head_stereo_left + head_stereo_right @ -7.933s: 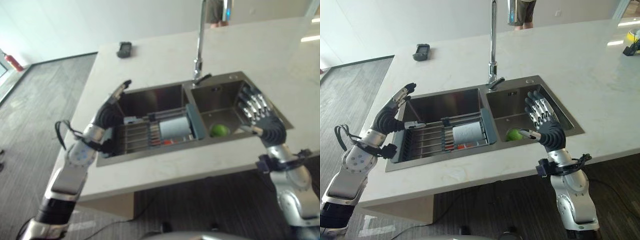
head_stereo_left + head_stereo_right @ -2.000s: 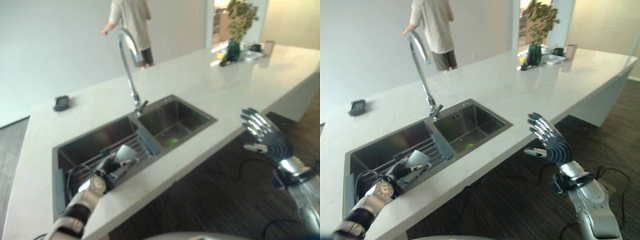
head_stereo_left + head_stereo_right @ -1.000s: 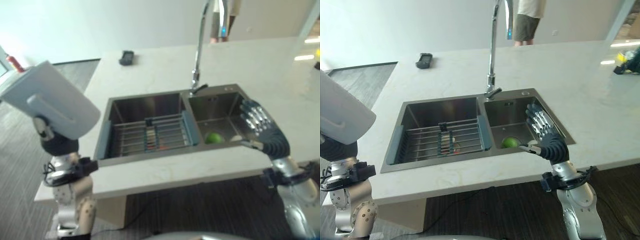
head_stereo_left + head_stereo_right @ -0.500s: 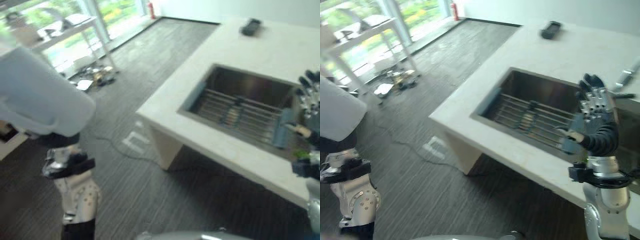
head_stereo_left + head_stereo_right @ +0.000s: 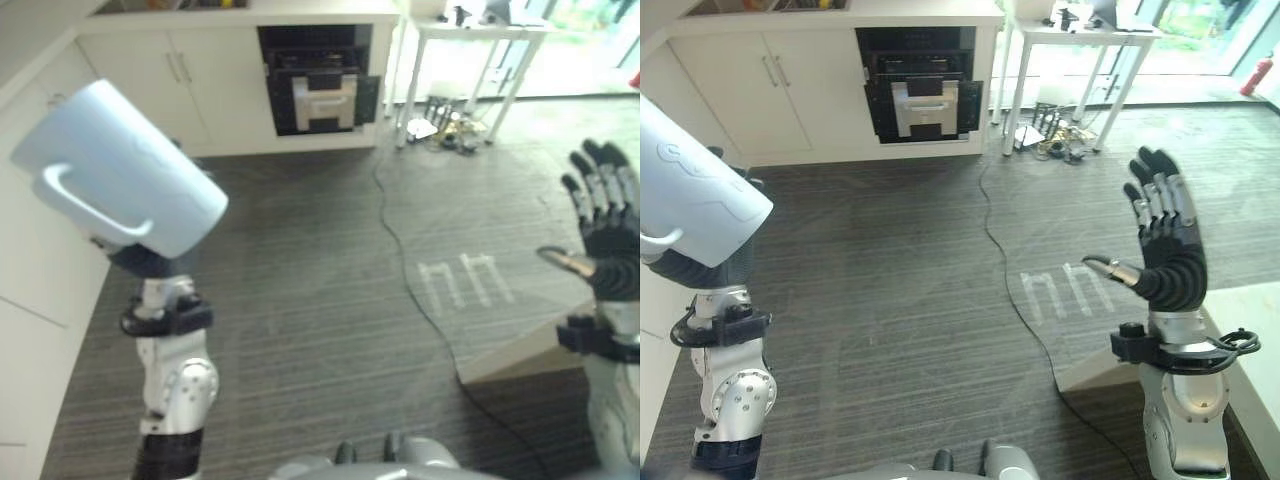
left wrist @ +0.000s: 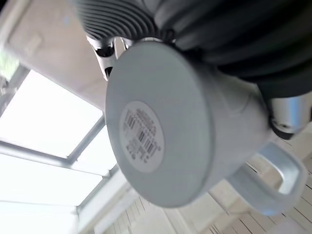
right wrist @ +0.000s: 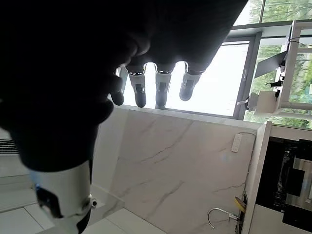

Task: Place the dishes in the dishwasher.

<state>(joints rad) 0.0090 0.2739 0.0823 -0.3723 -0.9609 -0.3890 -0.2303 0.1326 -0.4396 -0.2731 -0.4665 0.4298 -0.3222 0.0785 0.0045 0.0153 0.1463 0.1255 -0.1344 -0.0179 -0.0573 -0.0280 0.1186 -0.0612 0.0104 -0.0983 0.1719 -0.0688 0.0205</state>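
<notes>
Mug point(image 5: 120, 185) at left in the left hand point(image 5: 140, 262), right hand point(image 5: 1165, 245) opposite, dishwasher point(image 5: 925, 85) far behind between them

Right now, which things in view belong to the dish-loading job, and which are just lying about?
Job:
- pale blue mug, gripped in the left hand
- open dishwasher in the far cabinets
- right hand, raised, fingers straight, holding nothing

Lying about:
- white table beside the dishwasher
- clutter under that table

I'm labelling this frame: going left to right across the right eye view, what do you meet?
Pale blue mug in the left hand → black built-in appliance → white table → raised right hand.
</notes>
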